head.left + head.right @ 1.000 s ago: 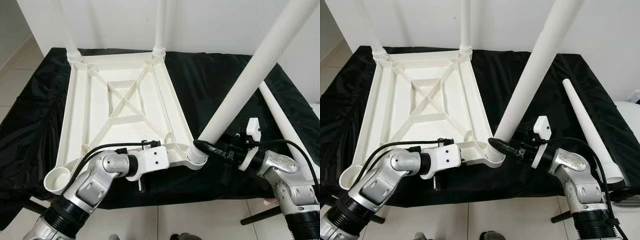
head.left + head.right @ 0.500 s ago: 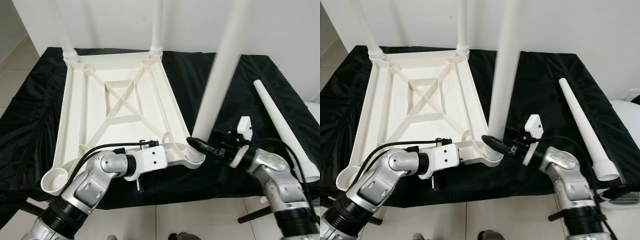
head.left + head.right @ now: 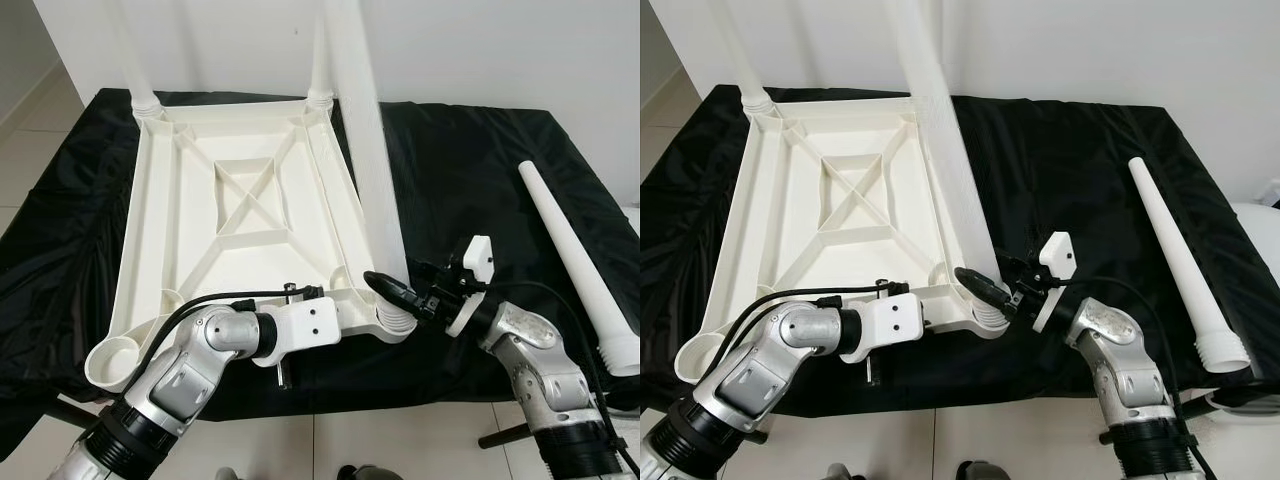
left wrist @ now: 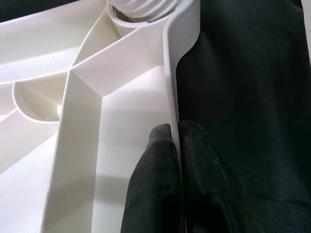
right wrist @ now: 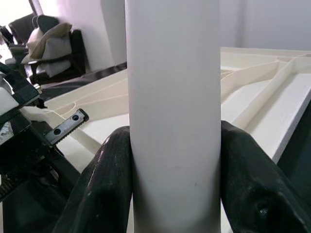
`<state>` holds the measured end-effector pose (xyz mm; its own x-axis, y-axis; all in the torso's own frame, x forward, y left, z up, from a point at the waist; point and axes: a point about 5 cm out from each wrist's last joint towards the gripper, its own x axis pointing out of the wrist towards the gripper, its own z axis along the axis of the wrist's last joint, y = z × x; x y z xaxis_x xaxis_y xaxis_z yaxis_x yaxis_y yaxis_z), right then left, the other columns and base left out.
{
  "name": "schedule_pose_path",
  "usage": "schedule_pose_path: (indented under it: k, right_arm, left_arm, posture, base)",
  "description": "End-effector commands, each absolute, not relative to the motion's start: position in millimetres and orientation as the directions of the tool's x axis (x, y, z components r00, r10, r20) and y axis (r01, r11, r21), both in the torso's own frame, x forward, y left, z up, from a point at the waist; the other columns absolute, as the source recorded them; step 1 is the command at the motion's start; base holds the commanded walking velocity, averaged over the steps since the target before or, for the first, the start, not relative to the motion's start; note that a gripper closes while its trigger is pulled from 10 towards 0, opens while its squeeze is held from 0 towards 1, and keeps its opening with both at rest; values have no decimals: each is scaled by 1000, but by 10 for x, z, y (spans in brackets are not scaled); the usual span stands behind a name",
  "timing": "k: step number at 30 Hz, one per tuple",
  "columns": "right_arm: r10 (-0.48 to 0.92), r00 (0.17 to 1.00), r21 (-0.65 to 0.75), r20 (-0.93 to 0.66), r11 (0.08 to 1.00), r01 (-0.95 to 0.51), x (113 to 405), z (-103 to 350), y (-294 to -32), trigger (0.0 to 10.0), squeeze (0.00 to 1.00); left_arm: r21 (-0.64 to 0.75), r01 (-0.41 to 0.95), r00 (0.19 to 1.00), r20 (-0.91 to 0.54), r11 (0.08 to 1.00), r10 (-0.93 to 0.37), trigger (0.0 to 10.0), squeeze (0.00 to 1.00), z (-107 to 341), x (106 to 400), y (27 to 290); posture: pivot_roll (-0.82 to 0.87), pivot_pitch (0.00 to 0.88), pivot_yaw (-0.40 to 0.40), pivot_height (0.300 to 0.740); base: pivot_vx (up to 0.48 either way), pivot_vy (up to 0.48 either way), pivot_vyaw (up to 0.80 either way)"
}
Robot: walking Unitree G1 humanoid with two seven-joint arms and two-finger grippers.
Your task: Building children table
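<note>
We've swung the table leg (image 3: 365,170) from one o'clock to eleven; right gripper (image 3: 392,292) clamps it, left gripper (image 4: 177,145) pinches the tabletop rim (image 4: 171,87), socket seating underway.

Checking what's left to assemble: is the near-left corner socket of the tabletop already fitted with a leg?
No: the near-left socket of the tabletop sits open, with no leg in it.

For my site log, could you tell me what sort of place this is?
Probably a room in a home: tiled floor, plain white wall, and a cushioned chair behind a black-draped work table.
</note>
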<state>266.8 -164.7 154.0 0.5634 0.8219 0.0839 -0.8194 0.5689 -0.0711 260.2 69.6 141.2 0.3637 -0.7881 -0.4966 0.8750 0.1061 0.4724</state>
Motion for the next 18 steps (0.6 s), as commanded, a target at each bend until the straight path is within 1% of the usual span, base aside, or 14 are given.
schedule_pose_path:
  k: [1, 7, 8, 10, 11, 13, 18]
  right_arm:
    - [815, 579, 45, -22, 580, -814, 2565, 1219, -1680, 10000, 0]
    - [790, 613, 62, 15, 612, -789, 2518, 1234, -1734, 10000, 0]
    - [788, 615, 68, 19, 613, -787, 2516, 1240, -1738, 9137, 0]
    - [788, 616, 72, 21, 613, -787, 2514, 1243, -1739, 9137, 0]
    - [786, 618, 80, 30, 614, -785, 2516, 1254, -1741, 157, 0]
    - [789, 613, 82, 38, 609, -789, 2517, 1274, -1734, 0, 0]
    - [809, 585, 94, 57, 579, -810, 2500, 1323, -1717, 0, 0]
  left_arm:
    - [501, 850, 436, -495, 163, -752, 10000, 0, 1363, 2651, 766]
    - [503, 850, 433, -496, 157, -753, 10000, 0, 1367, 2655, 758]
    - [503, 850, 432, -496, 156, -754, 10000, 0, 1367, 2655, 757]
    - [503, 850, 431, -496, 156, -754, 10000, 0, 1368, 2655, 755]
    - [503, 850, 430, -496, 154, -754, 10000, 0, 1368, 2655, 753]
    - [504, 850, 430, -496, 154, -754, 10000, 0, 1370, 2657, 750]
    - [506, 848, 433, -494, 156, -753, 10000, 0, 1375, 2665, 747]
  posture:
    - [-57, 138, -10, 740]
    - [-65, 139, -4, 740]
    - [-65, 139, -4, 740]
    - [-65, 139, -4, 740]
    - [-67, 138, -3, 740]
    - [-65, 136, -5, 740]
    - [-63, 135, -6, 740]
  base:
    - [0, 0, 0]
    - [0, 0, 0]
    - [0, 0, 0]
    - [0, 0, 0]
    - [0, 0, 0]
    - [0, 0, 0]
    - [0, 0, 0]
